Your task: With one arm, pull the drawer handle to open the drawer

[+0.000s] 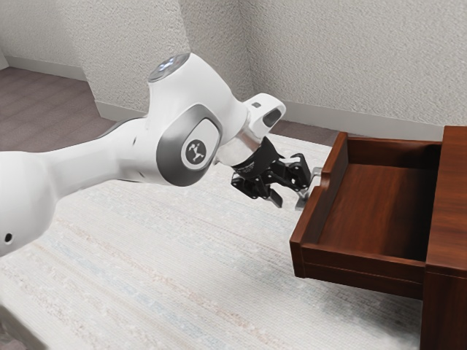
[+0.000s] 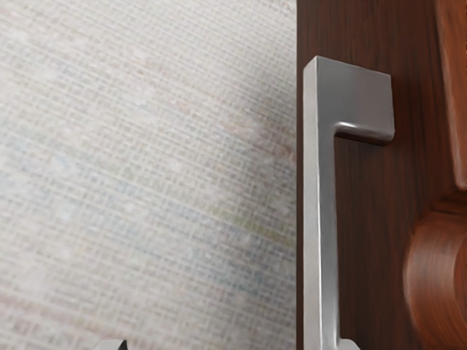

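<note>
The dark wooden drawer (image 1: 379,211) stands pulled well out of its cabinet (image 1: 446,219) at the exterior view's right, its inside bare. A silver bar handle (image 1: 314,184) is fixed to the drawer front (image 1: 321,200). My black gripper (image 1: 290,182) sits right at that handle, with its fingers spread apart. In the wrist view the handle (image 2: 321,219) runs along the drawer front (image 2: 372,219) down to the hand. A fingertip (image 2: 109,344) shows well off to the handle's side, so the jaws are not closed on the bar.
A pale woven rug (image 1: 182,277) covers the floor under the arm and drawer. Textured walls with a baseboard (image 1: 365,120) stand behind. My white arm (image 1: 146,153) comes in from the exterior view's left.
</note>
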Action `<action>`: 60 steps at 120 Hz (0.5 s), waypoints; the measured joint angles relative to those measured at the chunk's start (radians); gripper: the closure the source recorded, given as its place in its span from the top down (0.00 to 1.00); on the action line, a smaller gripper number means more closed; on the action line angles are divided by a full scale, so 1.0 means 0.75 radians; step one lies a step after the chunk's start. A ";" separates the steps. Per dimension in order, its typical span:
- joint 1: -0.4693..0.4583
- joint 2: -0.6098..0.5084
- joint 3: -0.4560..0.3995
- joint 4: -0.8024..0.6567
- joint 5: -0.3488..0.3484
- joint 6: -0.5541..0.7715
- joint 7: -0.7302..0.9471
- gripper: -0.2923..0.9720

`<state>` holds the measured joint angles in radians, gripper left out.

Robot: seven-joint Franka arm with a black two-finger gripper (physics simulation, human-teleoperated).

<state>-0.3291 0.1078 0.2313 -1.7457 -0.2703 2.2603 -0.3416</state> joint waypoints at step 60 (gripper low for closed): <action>-0.022 -0.026 -0.001 0.004 0.000 0.003 0.004 0.55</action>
<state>-0.3458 0.0884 0.2305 -1.7427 -0.2705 2.2622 -0.3388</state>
